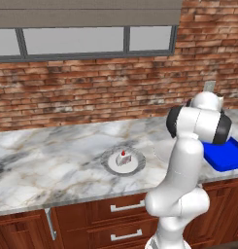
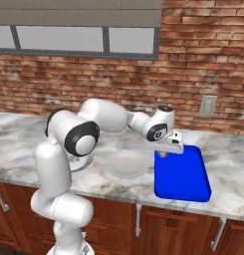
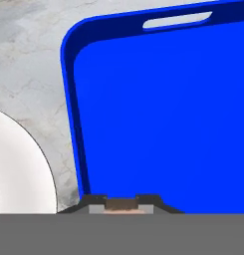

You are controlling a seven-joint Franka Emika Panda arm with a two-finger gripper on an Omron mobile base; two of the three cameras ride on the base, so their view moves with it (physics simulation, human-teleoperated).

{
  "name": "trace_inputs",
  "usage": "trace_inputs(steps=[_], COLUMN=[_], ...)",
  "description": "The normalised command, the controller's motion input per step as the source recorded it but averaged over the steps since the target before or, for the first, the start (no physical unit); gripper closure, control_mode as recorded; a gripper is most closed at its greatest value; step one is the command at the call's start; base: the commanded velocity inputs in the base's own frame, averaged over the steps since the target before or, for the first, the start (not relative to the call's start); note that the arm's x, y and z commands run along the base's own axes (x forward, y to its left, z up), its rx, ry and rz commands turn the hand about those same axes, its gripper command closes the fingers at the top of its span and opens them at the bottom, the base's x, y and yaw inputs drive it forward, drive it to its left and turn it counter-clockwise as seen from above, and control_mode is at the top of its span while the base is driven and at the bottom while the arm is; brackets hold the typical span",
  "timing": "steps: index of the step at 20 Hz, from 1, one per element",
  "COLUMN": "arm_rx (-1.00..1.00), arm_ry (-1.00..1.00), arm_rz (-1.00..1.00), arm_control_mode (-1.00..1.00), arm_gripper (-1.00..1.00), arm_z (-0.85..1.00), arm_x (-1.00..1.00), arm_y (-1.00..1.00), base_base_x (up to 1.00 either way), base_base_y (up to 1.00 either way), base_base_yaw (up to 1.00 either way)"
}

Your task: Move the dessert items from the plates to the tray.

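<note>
Two plates sit left of the blue tray [image 2: 185, 182] on the marble tabletop [image 1: 52, 155]. The pincer [image 2: 165, 154] hovers over the tray's left side, clamped on the tan-pink morsel [image 3: 121, 204]. The red-topped cake bit [image 1: 123, 158] rests on the grey-rimmed plate [image 1: 112, 168], left of the plain plate [image 2: 126, 164].

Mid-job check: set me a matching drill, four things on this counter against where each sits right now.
Things:
1. cake bit
2. tan-pink morsel
3. pale plate
4. blue tray

Places:
A. bare, just left of the tray
B. held in the tool above the tray
C. on the grey-rimmed plate
D. at the right end of the counter

Pairs: 1-C, 2-B, 3-A, 4-D
</note>
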Motion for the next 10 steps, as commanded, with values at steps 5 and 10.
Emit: trace_inputs(steps=[5,10], arm_rx=[0.02,0.04], arm_ry=[0.00,0.00], arm_rz=[0.00,0.00], arm_control_mode=[-1.00,-1.00], arm_gripper=[1.00,1.00], arm_z=[-0.15,-0.28], arm_x=[0.16,0.15], arm_y=[-0.53,-0.53], base_base_x=[0.00,0.00], base_base_y=[0.00,0.00], base_base_yaw=[0.00,0.00])
